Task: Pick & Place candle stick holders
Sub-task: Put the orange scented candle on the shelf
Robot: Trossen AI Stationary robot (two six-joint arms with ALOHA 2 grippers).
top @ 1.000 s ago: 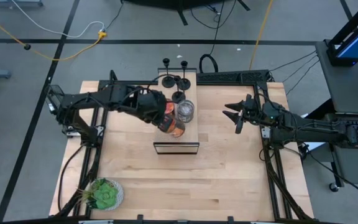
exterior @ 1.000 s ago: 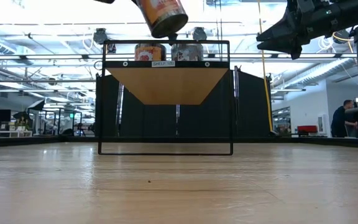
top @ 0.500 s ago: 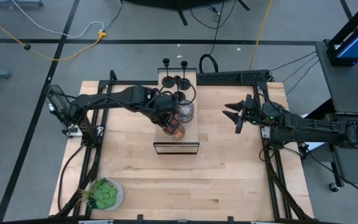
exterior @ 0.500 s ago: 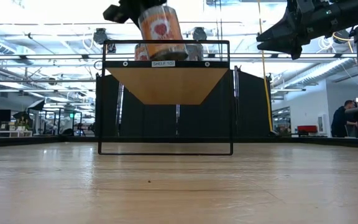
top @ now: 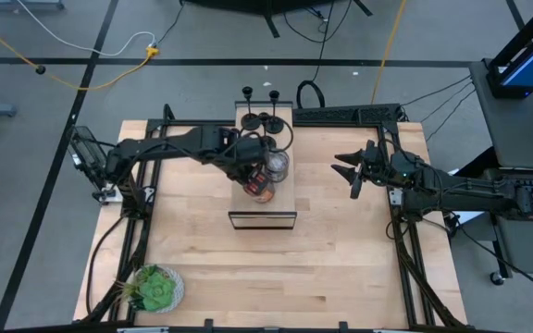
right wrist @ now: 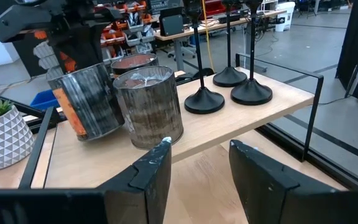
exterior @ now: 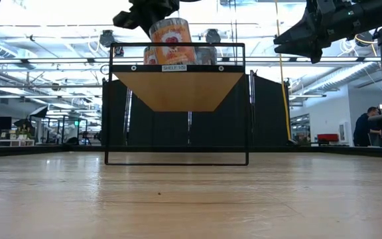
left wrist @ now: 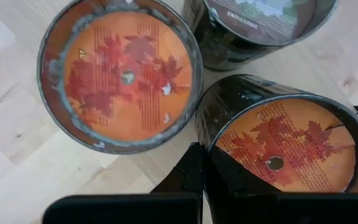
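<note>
Candle stick holders [top: 263, 120]: three black ones grouped at the far end of the small raised shelf [top: 282, 199] at mid-table, bases close together, none touched.

High view: the left gripper [top: 253, 173] reaches over the shelf, clenched on an orange-labelled candle jar [top: 262, 188]. A glass jar [top: 277, 165] sits just beside it, between it and the holders. The right gripper [top: 348, 171] hangs off the shelf's right side, well apart, holding nothing. A potted plant [top: 155, 288] sits at the table's near left corner.

Low view: the held jar [exterior: 171, 44] is at the shelf's top rail [exterior: 178, 45], slightly tilted; whether it touches the shelf surface cannot be told. Right gripper [exterior: 290, 38] is high at upper right. A person [exterior: 364, 126] stands far back.

Left wrist view: two orange maple-leaf jars seen from above, one [left wrist: 121, 73] standing free, the other [left wrist: 284, 142] against the dark finger [left wrist: 188, 174].

Right wrist view: fingers [right wrist: 146, 171] parted, empty. Holders [right wrist: 230, 53] stand upright on the shelf beyond the glass jar [right wrist: 148, 106].
</note>
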